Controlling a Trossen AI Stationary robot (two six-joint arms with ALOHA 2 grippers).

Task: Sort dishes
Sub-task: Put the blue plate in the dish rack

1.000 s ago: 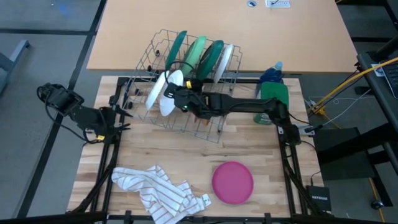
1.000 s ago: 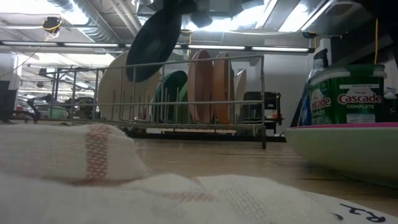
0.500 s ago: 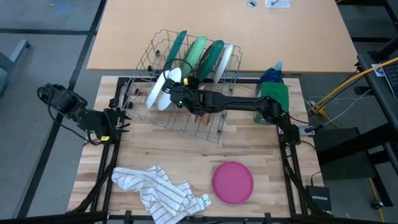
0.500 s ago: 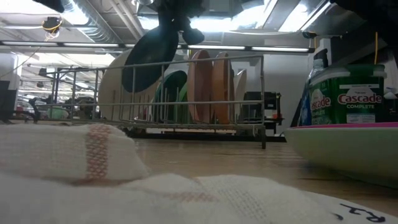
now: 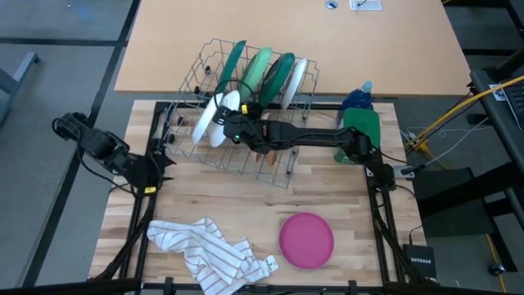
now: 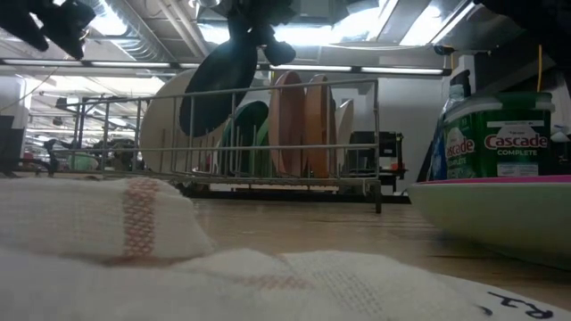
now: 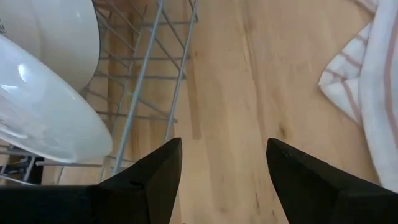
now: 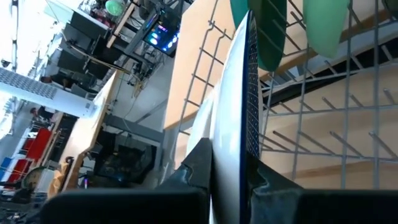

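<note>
The right gripper [image 5: 227, 124] is clamped on the rim of a white plate [image 5: 221, 120], holding it on edge over the wire dish rack [image 5: 246, 160]. Just behind it, green plates [image 5: 259, 70] stand in the rack's slots. The left gripper [image 5: 160, 164], jaws spread and holding nothing, hovers beside the rack's near corner above the tabletop [image 5: 327, 201].

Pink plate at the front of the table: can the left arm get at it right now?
Probably yes. The left end effector is open and empty by the rack's corner, and bare table lies between it and the pink plate; only the striped cloth sits nearby.
</note>
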